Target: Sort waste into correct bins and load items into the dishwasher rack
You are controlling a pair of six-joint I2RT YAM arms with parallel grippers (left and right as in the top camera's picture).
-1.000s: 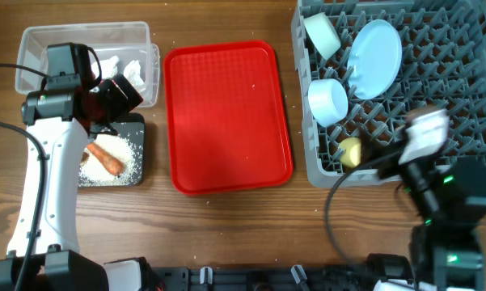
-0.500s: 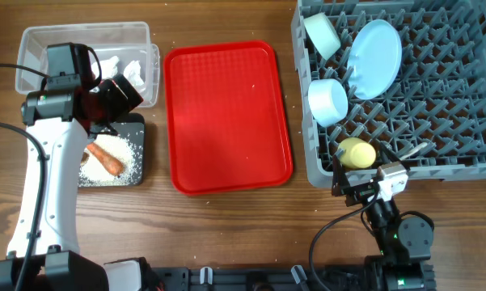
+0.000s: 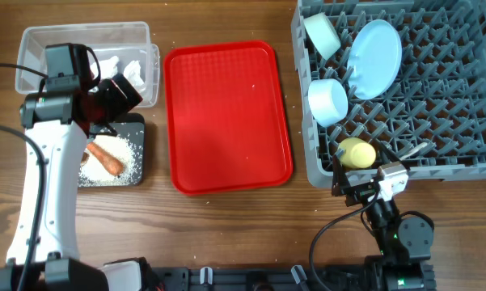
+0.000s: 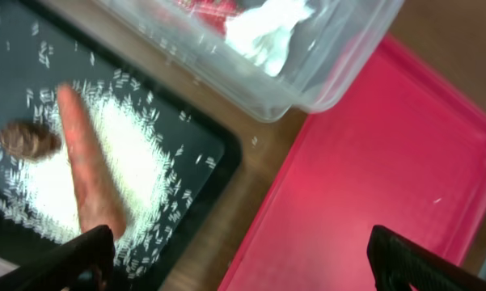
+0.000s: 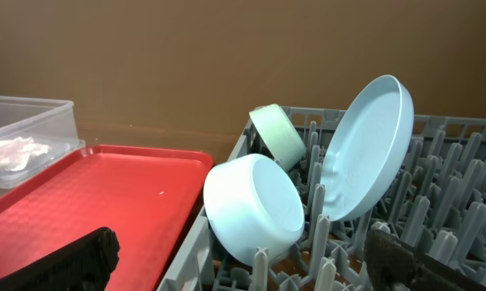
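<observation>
The grey dishwasher rack [image 3: 469, 97] holds the pale blue plate [image 3: 374, 58], two bowls [image 3: 322, 34] [image 3: 328, 101], the yellow cup [image 3: 356, 151] and a thin white spoon [image 3: 415, 149]. The clear tub [image 3: 81, 40] holds white tissue [image 4: 267, 32] and a red wrapper [image 4: 210, 8]. The black tray [image 3: 137, 129] holds the carrot [image 4: 89, 178], rice [image 4: 145, 162] and a brown lump [image 4: 28, 141]. My left gripper [image 3: 117, 95] hovers open and empty over the tub and tray edges [image 4: 243, 267]. My right gripper [image 3: 352, 179] is open and empty by the rack's front left corner [image 5: 255, 263].
The flat red tray [image 3: 226, 113] lies between the bins and the rack, bare except for a speck. My right arm is folded low at the rack's front left corner. The right wrist view shows the plate [image 5: 364, 149] and a bowl [image 5: 251, 206] leaning on pegs.
One second ago my right arm was over the rack's front; it has moved down to the rack's front left corner and then stayed still. The left arm has not moved.
</observation>
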